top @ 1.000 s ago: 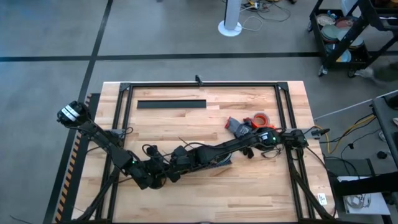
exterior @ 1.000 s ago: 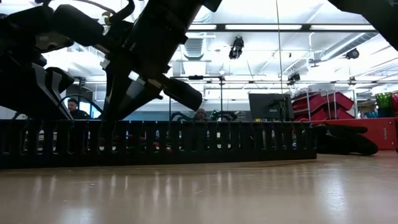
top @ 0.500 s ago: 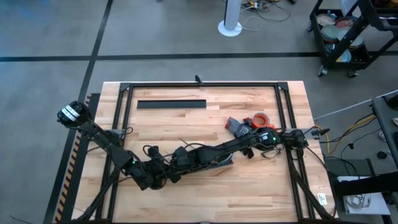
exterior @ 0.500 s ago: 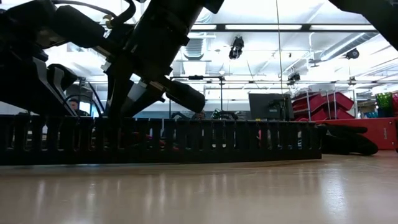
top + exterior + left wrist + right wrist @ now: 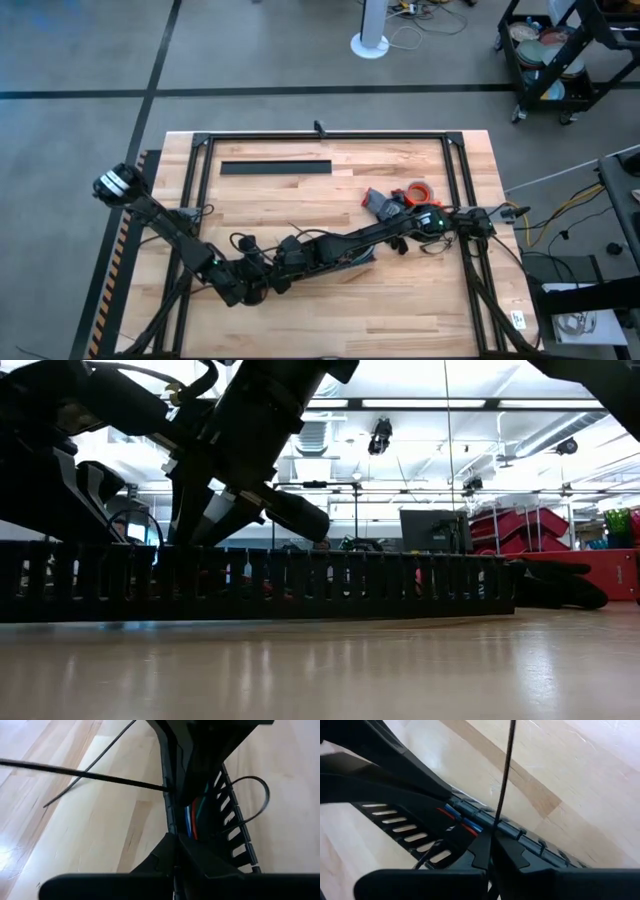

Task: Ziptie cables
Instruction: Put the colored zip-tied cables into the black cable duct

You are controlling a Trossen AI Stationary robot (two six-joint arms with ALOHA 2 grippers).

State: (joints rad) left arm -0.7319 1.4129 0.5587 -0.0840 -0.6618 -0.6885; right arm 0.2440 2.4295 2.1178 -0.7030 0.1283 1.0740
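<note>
Left end effector [image 5: 262, 283]: clenched on ziptie [image 5: 85, 776], at the duct's [image 5: 260, 582] end.
Right end effector [image 5: 290, 262]: clenched on same ziptie, touching duct.
Cables [image 5: 192, 815]: inside duct, red, blue, green strands.
Duct: on bench [image 5: 400, 290], front middle.

A pale wooden bench [image 5: 400, 300] with a black metal frame [image 5: 200, 160] is seen. On it lie a long black strip [image 5: 275, 167] near the far edge, a slotted black duct [image 5: 300, 585], an orange roll [image 5: 419, 190] and thin black zipties [image 5: 90, 777].
</note>
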